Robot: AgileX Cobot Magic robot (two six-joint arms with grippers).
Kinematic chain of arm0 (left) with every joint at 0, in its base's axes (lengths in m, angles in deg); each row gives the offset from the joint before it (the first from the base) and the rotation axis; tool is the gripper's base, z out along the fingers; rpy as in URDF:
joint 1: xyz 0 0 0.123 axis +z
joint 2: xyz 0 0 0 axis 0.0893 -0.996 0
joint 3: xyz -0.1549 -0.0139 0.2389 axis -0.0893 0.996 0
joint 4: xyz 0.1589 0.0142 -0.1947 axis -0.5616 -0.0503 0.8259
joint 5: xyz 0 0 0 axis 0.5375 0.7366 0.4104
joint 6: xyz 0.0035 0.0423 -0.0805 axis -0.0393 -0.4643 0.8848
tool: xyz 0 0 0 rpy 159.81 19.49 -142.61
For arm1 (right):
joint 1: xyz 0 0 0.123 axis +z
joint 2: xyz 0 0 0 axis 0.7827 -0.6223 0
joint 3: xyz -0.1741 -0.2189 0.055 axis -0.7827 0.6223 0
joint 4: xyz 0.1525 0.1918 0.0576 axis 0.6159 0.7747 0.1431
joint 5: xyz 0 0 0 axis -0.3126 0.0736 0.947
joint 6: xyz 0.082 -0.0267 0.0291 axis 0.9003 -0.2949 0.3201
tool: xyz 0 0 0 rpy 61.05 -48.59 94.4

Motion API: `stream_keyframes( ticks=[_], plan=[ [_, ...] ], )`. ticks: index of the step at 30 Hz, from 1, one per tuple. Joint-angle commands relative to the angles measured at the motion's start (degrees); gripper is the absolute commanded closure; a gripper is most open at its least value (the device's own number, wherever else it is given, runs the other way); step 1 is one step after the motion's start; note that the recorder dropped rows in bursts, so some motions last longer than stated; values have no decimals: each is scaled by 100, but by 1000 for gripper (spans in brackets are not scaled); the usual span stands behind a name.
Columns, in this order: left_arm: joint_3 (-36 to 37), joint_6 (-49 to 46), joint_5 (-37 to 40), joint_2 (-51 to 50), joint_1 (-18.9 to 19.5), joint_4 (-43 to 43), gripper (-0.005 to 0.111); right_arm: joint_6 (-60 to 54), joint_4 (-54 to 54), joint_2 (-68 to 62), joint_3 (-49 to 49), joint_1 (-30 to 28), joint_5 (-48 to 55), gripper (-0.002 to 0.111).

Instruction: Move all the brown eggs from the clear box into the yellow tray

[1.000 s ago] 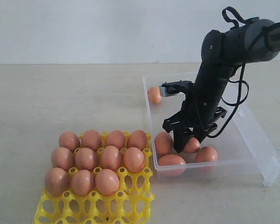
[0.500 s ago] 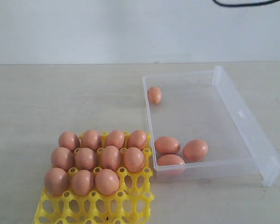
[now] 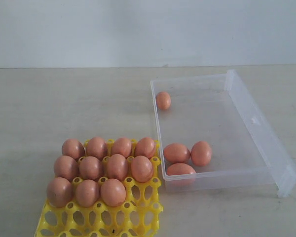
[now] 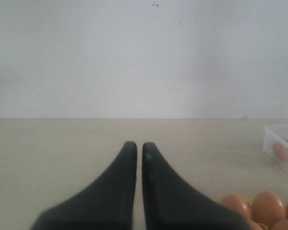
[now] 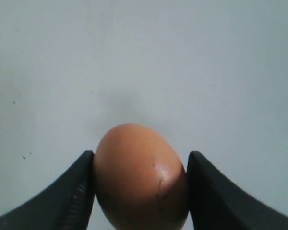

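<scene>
Your right gripper [image 5: 141,158] has its fingers [image 5: 77,191] clamped on a brown egg [image 5: 140,184], held by its flanks with the rounded end standing past the tips. Only a pale wall [image 5: 144,57] shows beyond the fingers, and the exterior view shows no arm, so I cannot tell how far they are from the tray.

This looks like the carry-over step. Keep the squeeze as it is: tighter risks the shell, looser lets a smooth oval slip.

Bring the fingers above the yellow tray [image 3: 138,217], where eleven tray eggs [image 3: 117,166] already sit. Aim for the open cup [image 3: 142,193] beside the last egg of the part-filled row. Come down plumb so the fingers miss that neighbour, and part them only once the egg is seated.

Four brown eggs [image 3: 176,153] wait in the clear box [image 3: 246,106].

Your left gripper [image 4: 136,146] has its fingers together, with nothing between them. It sits low over the table [image 4: 48,143], with tray eggs just off to one side.
</scene>
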Motion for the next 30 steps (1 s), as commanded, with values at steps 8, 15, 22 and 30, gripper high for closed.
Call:
stream_keyframes(
  ticks=[8, 15, 22, 30],
  plan=[
    [21, -17, -28, 18, 15, 2, 103, -3367, 1328, 439, 661, 1095, 3079, 108],
    [21, -17, -28, 18, 15, 2, 103, -8219, 7683, 512, 2874, 1940, 2733, 108],
    [21, -17, -28, 18, 15, 2, 103, -10448, 8454, 426, 4282, 2306, 2623, 108],
    [21, -17, -5, 18, 15, 2, 103, -10963, 8454, -446, 4665, 2313, 2212, 108]
  ],
)
